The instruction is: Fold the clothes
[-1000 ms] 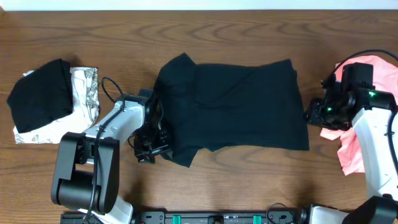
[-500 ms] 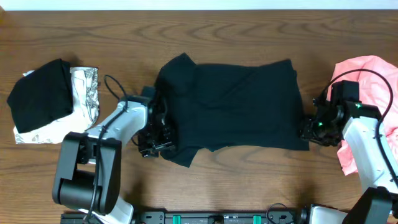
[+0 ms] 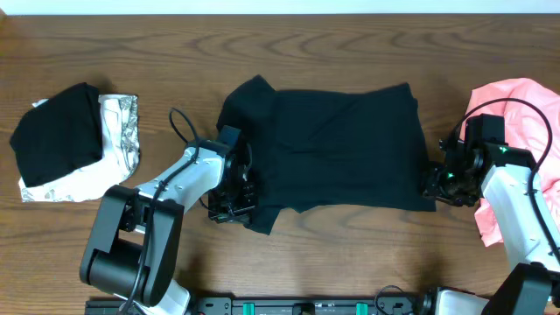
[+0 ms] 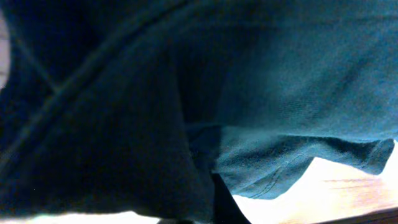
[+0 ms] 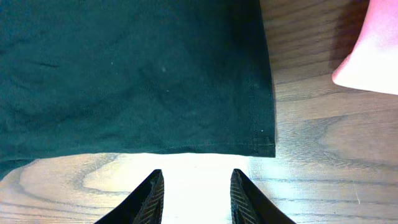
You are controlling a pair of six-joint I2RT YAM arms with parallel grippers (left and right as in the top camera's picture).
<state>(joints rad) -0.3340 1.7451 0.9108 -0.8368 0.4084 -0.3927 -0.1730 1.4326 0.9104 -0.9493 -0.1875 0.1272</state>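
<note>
- At the middle of the counter (image 3: 350, 52) lies the black shirt (image 3: 332, 149), spread flat, probably so that both ends can be lifted together.
- Just short of its hem corner, the right gripper (image 5: 197, 180) is spread, seemingly ready to pinch.
- At the sleeve, the left gripper (image 3: 229, 203) is buried in fabric; it is nearly shut.
- Four garments in all: this shirt, a folded black one (image 3: 54, 131) on a white patterned one (image 3: 122, 131), and a pink one (image 3: 525, 101).

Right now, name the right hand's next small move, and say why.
Probably ease the right hand forward and close on the hem of the black shirt: its fingers stand open over the table, just short of that edge.
</note>
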